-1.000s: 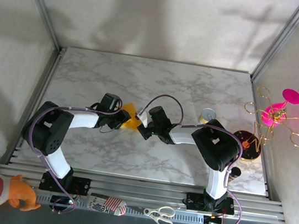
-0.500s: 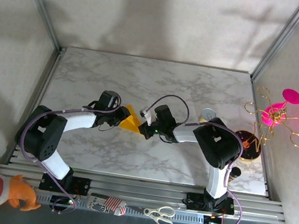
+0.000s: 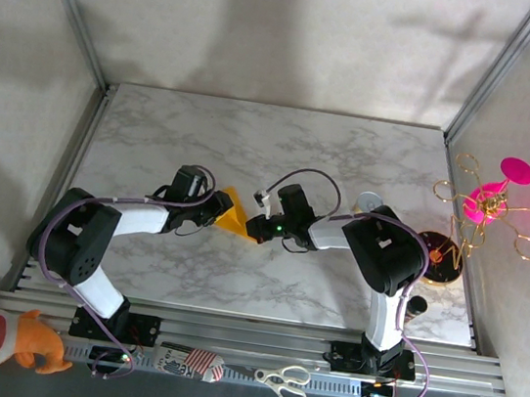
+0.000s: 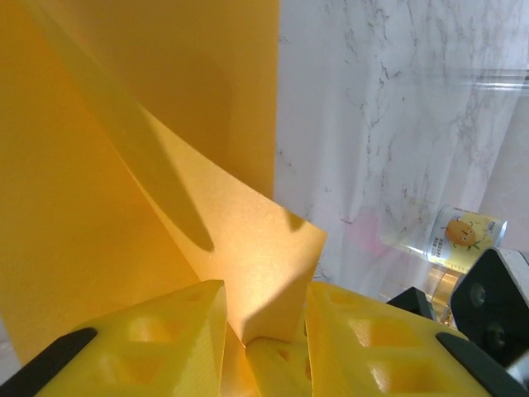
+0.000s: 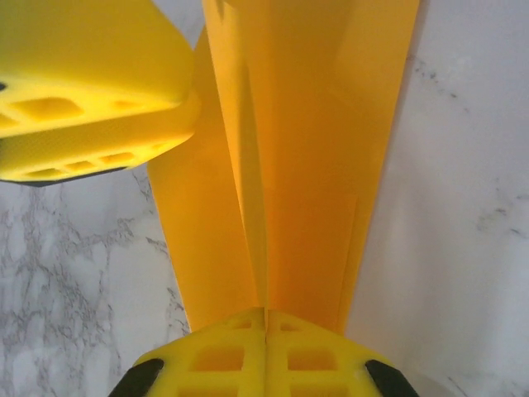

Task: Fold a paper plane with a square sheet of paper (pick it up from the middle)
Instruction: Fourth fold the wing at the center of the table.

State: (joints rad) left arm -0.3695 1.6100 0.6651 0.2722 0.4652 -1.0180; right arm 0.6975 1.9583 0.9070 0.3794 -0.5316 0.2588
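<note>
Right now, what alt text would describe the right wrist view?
The right gripper, yellow-fingered, is pinched shut on orange-yellow paper creased lengthwise, running up the frame. A finger of the left gripper sits upper left, above the marble table.

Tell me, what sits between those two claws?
Folded orange-yellow paper spans the gap in the top view; the right gripper is shut on one end, and the left gripper straddles the other.

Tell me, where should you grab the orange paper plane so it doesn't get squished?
Probably by the long middle crease, coming in from its end along the fold, where the right gripper pinches the paper plane. The layers stack stiff there; the side flaps are loose and would bend.
</note>
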